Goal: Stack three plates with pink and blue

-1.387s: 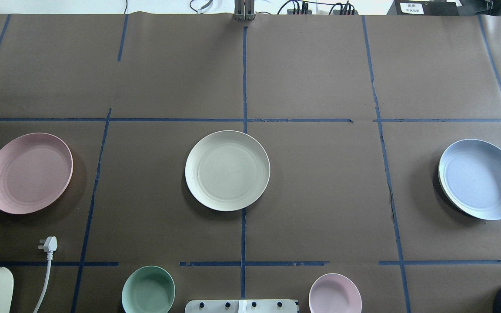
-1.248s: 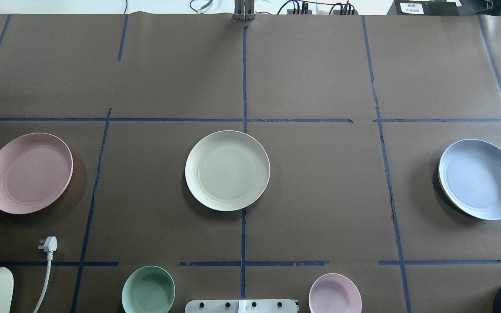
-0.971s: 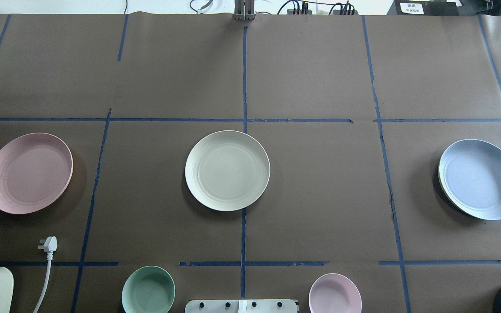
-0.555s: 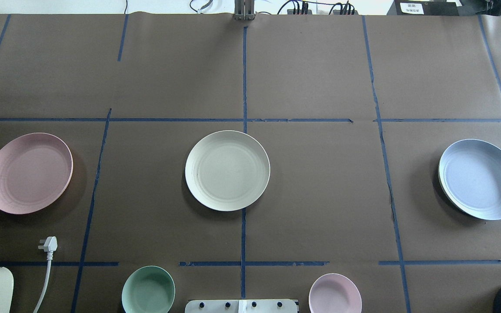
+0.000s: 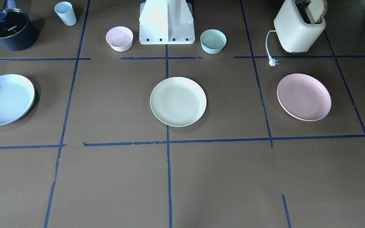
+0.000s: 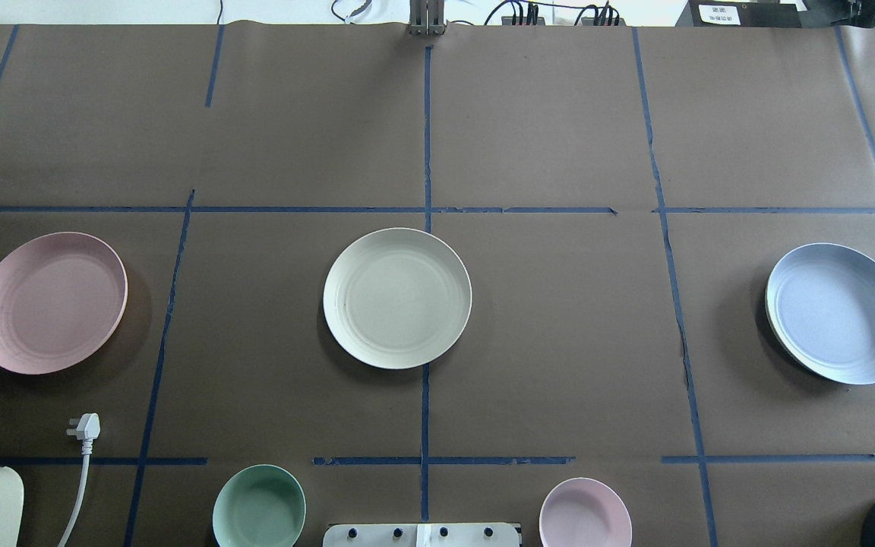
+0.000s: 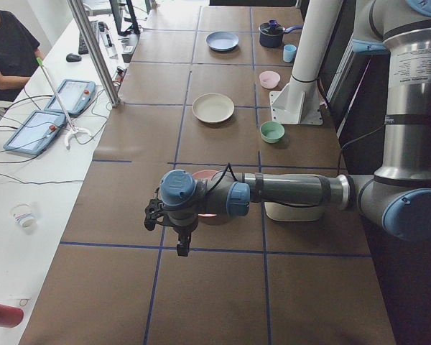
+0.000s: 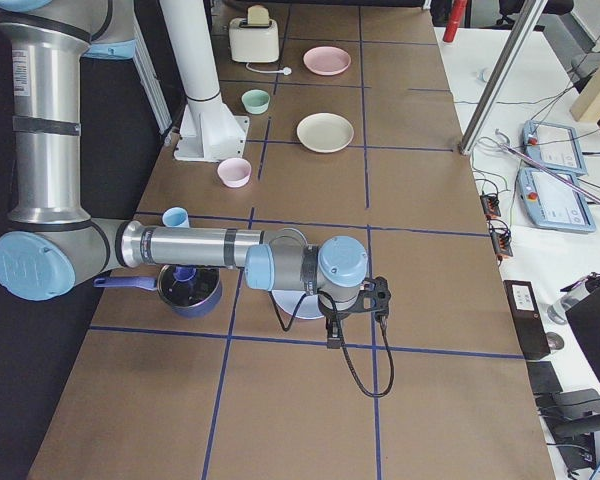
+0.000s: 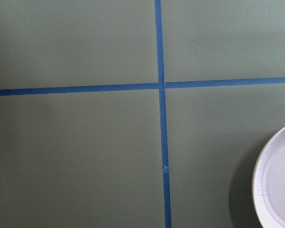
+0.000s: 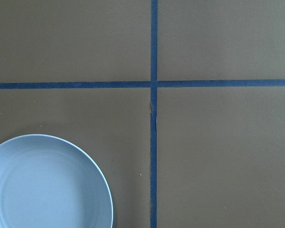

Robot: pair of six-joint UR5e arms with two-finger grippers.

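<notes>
In the front-facing view, a dark pot (image 5: 9, 31) with a glass lid sits in the upper left corner, and a pale blue cup (image 5: 65, 13) stands upright just to its right. Along the top, a small pink bowl (image 5: 119, 38) stands left of centre and a small mint-green bowl (image 5: 213, 41) right of centre, well apart. A cream toaster (image 5: 298, 31) holding a slice of bread (image 5: 318, 6) fills the upper right. Its white cord ends in a plug (image 5: 273, 62) lying loose on the brown paper (image 5: 233, 177), which is crossed by blue tape lines (image 5: 168, 164). In the left side view, a person in black (image 7: 7, 50) sits at the upper left near two tablets (image 7: 73, 95).
</notes>
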